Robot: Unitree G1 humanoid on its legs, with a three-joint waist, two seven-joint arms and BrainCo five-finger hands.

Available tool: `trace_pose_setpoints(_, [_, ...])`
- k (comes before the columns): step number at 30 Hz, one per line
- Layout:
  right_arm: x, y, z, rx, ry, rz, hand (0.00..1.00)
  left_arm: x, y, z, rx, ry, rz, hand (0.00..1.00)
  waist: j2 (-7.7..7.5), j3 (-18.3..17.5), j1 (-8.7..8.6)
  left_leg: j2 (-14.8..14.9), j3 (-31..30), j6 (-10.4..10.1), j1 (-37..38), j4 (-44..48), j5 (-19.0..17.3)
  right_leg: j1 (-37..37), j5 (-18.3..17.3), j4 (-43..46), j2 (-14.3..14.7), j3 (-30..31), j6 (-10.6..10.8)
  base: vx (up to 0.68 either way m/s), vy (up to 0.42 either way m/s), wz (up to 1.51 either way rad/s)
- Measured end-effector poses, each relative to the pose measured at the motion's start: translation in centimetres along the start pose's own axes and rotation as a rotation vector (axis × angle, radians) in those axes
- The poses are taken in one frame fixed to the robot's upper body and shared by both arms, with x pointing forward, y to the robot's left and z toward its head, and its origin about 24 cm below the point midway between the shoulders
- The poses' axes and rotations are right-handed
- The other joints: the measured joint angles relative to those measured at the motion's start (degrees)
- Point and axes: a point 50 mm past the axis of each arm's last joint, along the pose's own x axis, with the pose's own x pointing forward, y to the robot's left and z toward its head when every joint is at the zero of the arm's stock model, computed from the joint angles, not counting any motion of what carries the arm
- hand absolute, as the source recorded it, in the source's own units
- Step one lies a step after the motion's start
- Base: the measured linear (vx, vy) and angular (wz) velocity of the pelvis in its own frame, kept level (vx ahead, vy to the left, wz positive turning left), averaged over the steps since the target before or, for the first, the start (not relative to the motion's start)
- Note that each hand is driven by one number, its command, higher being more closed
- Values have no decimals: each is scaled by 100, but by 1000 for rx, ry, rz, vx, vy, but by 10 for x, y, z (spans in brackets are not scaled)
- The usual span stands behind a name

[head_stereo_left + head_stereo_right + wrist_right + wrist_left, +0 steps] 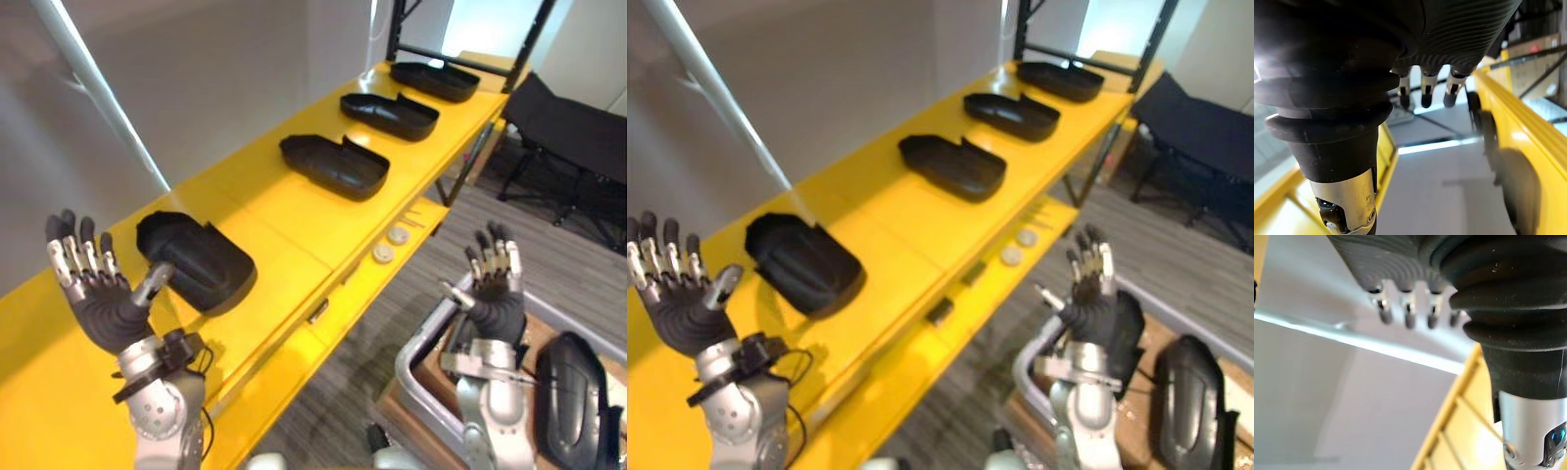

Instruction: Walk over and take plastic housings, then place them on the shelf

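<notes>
Facing the yellow shelf with left hand and right hand up, spread, empty.
Four housings lined along it, two more housings in the bin; likely light, stiff, slick: grip across the rim.

shelf: bright yellow, plain
housings on shelf: glossy black, no pattern
housings in bin: black, shiny
bin: light grey rim
left hand: silver fingers, dark tips, dark ribbed cover
right hand: same silver, dark tips, dark ribbed cover
discs: off-white
floor: grey, fine stripes
wall: pale grey, plain
shelf posts: black
</notes>
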Motion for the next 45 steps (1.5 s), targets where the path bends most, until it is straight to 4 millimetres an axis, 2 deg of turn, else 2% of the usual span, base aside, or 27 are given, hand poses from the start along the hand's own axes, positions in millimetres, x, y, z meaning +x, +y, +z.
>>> trace_pose_setpoints(2, [1, -3, -1, -2, 2, -56, 0, 2, -15, 0, -64, -18, -44, 0, -79, 349, -4, -48, -136, 1, -97, 664, -243, -177, -447, 964, 57, -107, 38, -138, 65, 27])
trace_pose_setpoints(3, [-3, -4, -4, 10, 17, -102, 0, 2, -18, -1, -76, -13, -61, 0, -121, 435, 0, -60, -120, 26, -91, 901, -356, -203, -495, 1165, 65, -101, 65, -183, 93, -7])
trace_pose_setpoints(6, [-20, -4, -9, 46, 71, -194, 0, -2, -23, -3, -96, 13, -115, 0, -216, 480, 13, -3, 259, 184, -76, 1167, -527, -193, -363, 1073, 47, 194, 229, -201, 174, -55])
trace_pose_setpoints(7, [-29, -3, -10, 59, 97, -214, 0, -4, -24, -4, -99, 26, -127, 0, -246, 499, -8, 28, 485, 304, -47, 1208, -609, -206, -242, 848, -6, 206, 183, -267, 229, -106])
trace_pose_setpoints(8, [-37, -5, -12, 56, 123, -222, 0, -5, -25, -5, -101, 34, -124, 0, -264, 517, 12, 72, 737, 389, 59, 1066, -567, -156, -224, 588, -174, -26, -29, -257, 204, -131])
trace_pose_setpoints(9, [-40, -5, -13, 53, 138, -205, 0, -6, -23, -5, -93, 38, -115, 0, -218, 530, 60, 150, 1073, 498, 189, 861, -482, -235, -319, 588, -354, -402, -245, -195, 170, -153])
trace_pose_setpoints(10, [-40, -1, -13, 54, 139, -165, 0, -6, -20, -5, -80, 37, -100, 0, -193, 472, 75, 301, 1403, 500, 270, 644, -360, -427, -286, 852, -483, -870, -191, -175, 152, -139])
trace_pose_setpoints(12, [-39, 2, -11, 44, 129, -134, 0, -4, -21, -6, -61, 30, -122, 0, -255, 406, 35, 401, 1724, 493, 358, 157, -61, -543, -329, 1412, -508, -1286, -221, -92, 49, -99])
trace_pose_setpoints(14, [-39, 1, -11, 27, 124, -136, 0, 0, -23, -10, -55, 33, -135, 0, -284, 389, -22, 374, 1831, 446, 421, -369, 297, -424, -419, 1882, -578, -1555, -355, -12, -44, -46])
trace_pose_setpoints(15, [-39, 0, -13, 7, 128, -143, 0, 1, -24, -14, -47, 47, -133, 0, -340, 351, -22, 278, 1900, 388, 467, -678, 490, -199, -362, 1977, -729, -1765, -377, 15, -114, -38])
trace_pose_setpoints(16, [-37, 0, -16, -10, 133, -144, 0, 3, -23, -17, -32, 56, -125, 0, -476, 268, -13, 142, 1949, 292, 466, -845, 606, -47, -410, 1725, -833, -1927, -344, -9, -117, -48])
trace_pose_setpoints(18, [-29, 0, -20, -26, 130, -137, 0, 1, -22, -27, -9, 104, -103, 0, -328, 253, -40, 81, 1968, 190, 561, -1133, 843, -89, -380, 1566, -818, -2134, -354, -7, -101, -45])
trace_pose_setpoints(20, [-26, -1, -23, -37, 143, -138, 0, 1, -20, -29, 3, 114, -94, 0, -254, 217, -68, 105, 2136, 126, 774, -1372, 963, -94, -365, 1551, -738, -2174, -377, 15, -110, -51])
trace_pose_setpoints(21, [-24, 0, -25, -38, 148, -134, 0, 3, -19, -28, 9, 103, -90, 0, -197, 182, -72, 147, 2233, 98, 883, -1493, 993, -99, -288, 1495, -669, -2171, -476, -12, -51, -60])
trace_pose_setpoints(23, [-23, 1, -28, -45, 162, -132, 0, 6, -15, -27, 20, 91, -79, 0, -127, 115, -41, 222, 2386, 102, 948, -1636, 997, -123, -35, 1111, -507, -2164, -435, -49, -11, -80])
trace_pose_setpoints(24, [-23, 3, -29, -38, 167, -129, 0, 9, -11, -25, 34, 74, -63, 0, -131, 62, 24, 317, 2576, 111, 927, -1688, 1001, -46, 138, 566, -407, -2168, -380, -77, -44, -110])
trace_pose_setpoints(25, [-25, 8, -31, -18, 178, -123, 0, 12, -5, -23, 50, 56, -43, 0, -216, 33, 86, 352, 2800, 111, 923, -1700, 1018, 113, -95, 261, -490, -2302, -616, -52, -68, -89])
trace_pose_setpoints(26, [-25, 10, -33, -12, 186, -118, 0, 14, -2, -22, 58, 51, -35, 0, -306, 21, 85, 367, 2863, 94, 942, -1664, 1029, 167, -166, 187, -525, -2460, -549, -52, -96, -55])
trace_pose_setpoints(27, [-27, 10, -36, -13, 201, -112, 0, 14, 0, -23, 57, 53, -24, 0, -332, 19, 74, 440, 2893, 42, 931, -1565, 1059, 227, -57, 35, -530, -2668, -357, -30, -116, -23])
trace_pose_setpoints(28, [-28, 9, -40, -23, 223, -109, 0, 14, 1, -22, 57, 54, -20, 0, -337, 19, 40, 563, 2875, 11, 920, -1417, 1060, 355, 85, -140, -430, -2796, -309, -34, -122, -9])
trace_pose_setpoints(31, [-22, 8, -42, -37, 238, -83, 0, 10, 2, -24, 47, 70, -2, 0, -245, 15, 22, 784, 2752, -16, 813, -1172, 1040, 524, 382, -580, -111, -2719, -455, -20, -114, -23])
trace_pose_setpoints(34, [-12, 6, -45, -25, 250, -81, 0, 2, 6, -23, 49, 98, 15, 0, -136, 51, 143, 841, 2382, -39, 827, -1219, 916, 621, 835, -1384, 175, -2259, -496, -44, -88, -78])
trace_pose_setpoints(35, [-12, 4, -44, -9, 252, -91, 0, 0, 6, -22, 44, 104, 17, 0, -122, 80, 129, 844, 2388, -42, 830, -1218, 906, 601, 839, -1390, 187, -2204, -490, -77, -26, -54])
trace_pose_setpoints(37, [-24, -14, -44, 12, 286, -162, 0, -9, 4, -18, 28, 123, -5, 0, -91, 120, 33, 825, 2378, -117, 889, -1267, 864, 568, 808, -1391, 203, -2170, -530, -75, 1, -19])
trace_pose_setpoints(40, [-36, -25, -46, 8, 321, -214, 0, -12, 4, -18, 32, 142, -42, 0, -56, 124, -29, 724, 2342, -153, 942, -1335, 852, 524, 811, -1391, 149, -2172, -528, -20, 23, -18])
trace_pose_setpoints(43, [-40, -26, -47, 41, 340, -231, 0, -15, 4, -23, 55, 189, -86, 0, -27, 104, 1, 614, 2006, -167, 947, -1354, 864, 455, 826, -1391, 78, -2175, -510, -2, 62, -30])
trace_pose_setpoints(45, [-44, -22, -52, 76, 376, -248, 0, -25, 7, -39, 112, 321, -148, 0, -4, 99, -2, 492, 1955, -164, 992, -1443, 865, 426, 896, -1391, -38, -2224, -475, 13, 78, -19])
